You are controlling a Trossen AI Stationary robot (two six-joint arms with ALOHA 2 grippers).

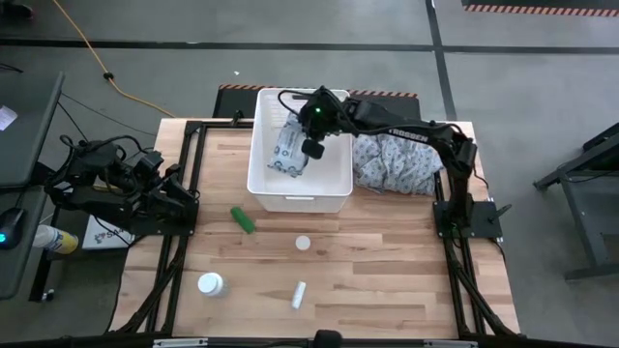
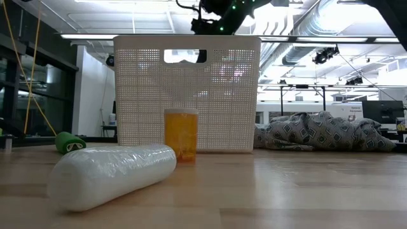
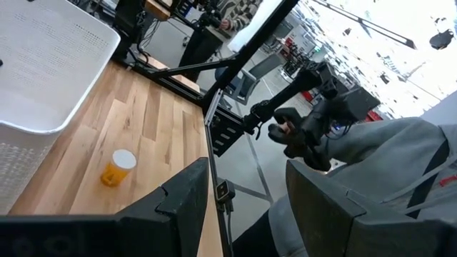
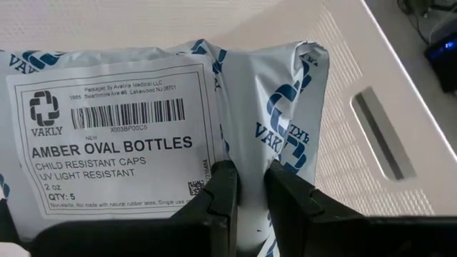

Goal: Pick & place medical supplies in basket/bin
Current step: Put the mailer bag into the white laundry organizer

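Right arm: reaches from its base at the right of the high view leftward to upper centre, wrist bent downward. Right gripper (image 1: 311, 150): fingers (image 4: 221, 196) pinched tight on a packet fold.

Left arm: folded at the left edge. Left gripper (image 3: 246, 196): fingers parted, nothing between them.

white lattice bin (image 1: 290, 198), green cylinder (image 1: 242, 219), grey patterned cloth (image 1: 397, 164).
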